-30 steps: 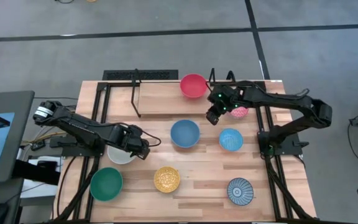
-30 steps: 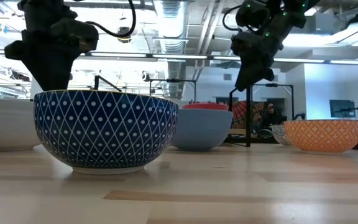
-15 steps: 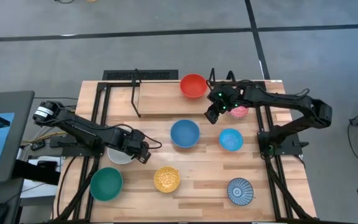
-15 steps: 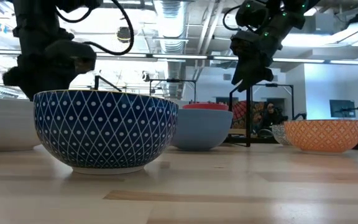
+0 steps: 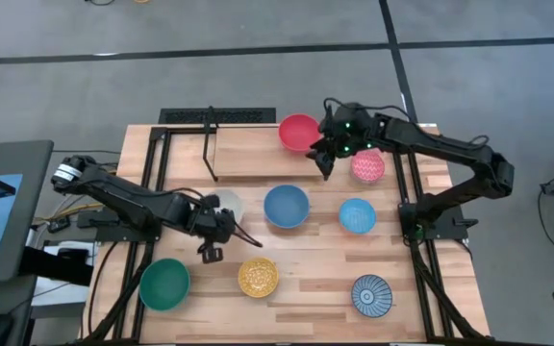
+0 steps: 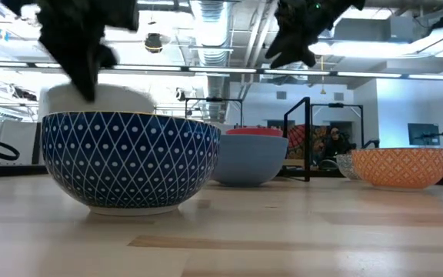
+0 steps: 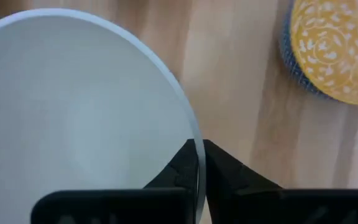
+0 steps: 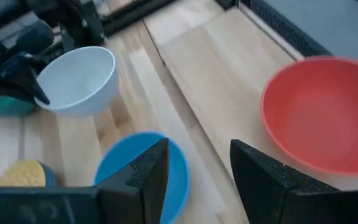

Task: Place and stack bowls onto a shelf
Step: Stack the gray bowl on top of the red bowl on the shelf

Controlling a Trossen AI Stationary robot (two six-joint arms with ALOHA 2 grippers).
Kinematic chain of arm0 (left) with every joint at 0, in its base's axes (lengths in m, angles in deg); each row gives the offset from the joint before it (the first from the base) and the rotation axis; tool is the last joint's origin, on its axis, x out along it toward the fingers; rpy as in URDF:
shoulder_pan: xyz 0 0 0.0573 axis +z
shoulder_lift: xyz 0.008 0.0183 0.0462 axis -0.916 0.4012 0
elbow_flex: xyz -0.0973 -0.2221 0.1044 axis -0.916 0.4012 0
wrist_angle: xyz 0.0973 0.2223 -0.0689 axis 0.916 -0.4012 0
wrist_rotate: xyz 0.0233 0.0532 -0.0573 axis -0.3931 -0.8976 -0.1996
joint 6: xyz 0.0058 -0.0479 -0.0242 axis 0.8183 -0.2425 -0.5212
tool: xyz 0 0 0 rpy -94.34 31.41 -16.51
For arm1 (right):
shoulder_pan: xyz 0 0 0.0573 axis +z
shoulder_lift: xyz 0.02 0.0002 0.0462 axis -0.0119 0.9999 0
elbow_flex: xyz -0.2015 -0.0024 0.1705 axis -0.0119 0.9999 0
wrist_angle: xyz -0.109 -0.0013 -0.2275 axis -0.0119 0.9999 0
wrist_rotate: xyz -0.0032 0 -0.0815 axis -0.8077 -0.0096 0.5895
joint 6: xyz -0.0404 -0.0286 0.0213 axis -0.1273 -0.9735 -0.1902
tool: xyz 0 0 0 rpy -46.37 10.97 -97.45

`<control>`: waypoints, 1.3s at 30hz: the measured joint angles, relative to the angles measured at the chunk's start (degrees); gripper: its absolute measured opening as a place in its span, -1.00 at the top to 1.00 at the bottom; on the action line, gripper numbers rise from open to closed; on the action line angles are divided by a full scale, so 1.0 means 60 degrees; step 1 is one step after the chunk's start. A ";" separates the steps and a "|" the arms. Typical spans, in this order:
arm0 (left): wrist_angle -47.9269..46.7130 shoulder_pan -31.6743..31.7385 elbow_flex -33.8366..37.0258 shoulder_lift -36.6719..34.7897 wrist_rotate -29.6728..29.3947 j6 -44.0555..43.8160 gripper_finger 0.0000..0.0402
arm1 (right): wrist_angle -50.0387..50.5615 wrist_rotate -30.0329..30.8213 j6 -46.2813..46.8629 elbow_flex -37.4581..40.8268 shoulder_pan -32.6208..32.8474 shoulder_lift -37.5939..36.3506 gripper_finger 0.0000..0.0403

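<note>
- White bowl is what we hold now: the left gripper is closed on its rim, one finger inside and one outside, and in the low view the bowl hangs clear above the tabletop.
- We see this bowl at the centre-left of the high view, and the shelf lies toward the upper centre, so our way with the bowl goes up and to the right in that frame.
- The red-orange bowl already sits on the right end of the shelf; the plank to its left is bare.
- Our right gripper hovers just beside the red-orange bowl with its fingers apart and holding nothing, so it is the arm nearer to the shelf.
</note>
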 joint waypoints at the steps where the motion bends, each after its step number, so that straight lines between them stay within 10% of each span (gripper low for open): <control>1: -0.0146 -0.0049 -0.0265 0.0000 -0.0288 0.0762 1.00 | -0.0011 -0.0054 0.0057 -0.0074 0.0014 0.0000 0.03; 19: -0.0507 0.1434 -0.2394 0.1440 -0.3037 1.1180 1.00 | 0.1686 -0.1008 -0.1651 -0.4676 0.0511 0.3508 -0.24; 33: -0.0220 0.1478 -0.2944 0.2047 -0.3676 1.2743 1.00 | 0.4221 -0.0348 -0.3044 -0.5776 0.0521 0.5166 -0.19; 39: -0.0055 0.1725 -0.2954 0.2044 -0.2850 1.1252 1.00 | 0.4215 0.0397 -0.2939 -0.5772 0.0598 0.5177 0.40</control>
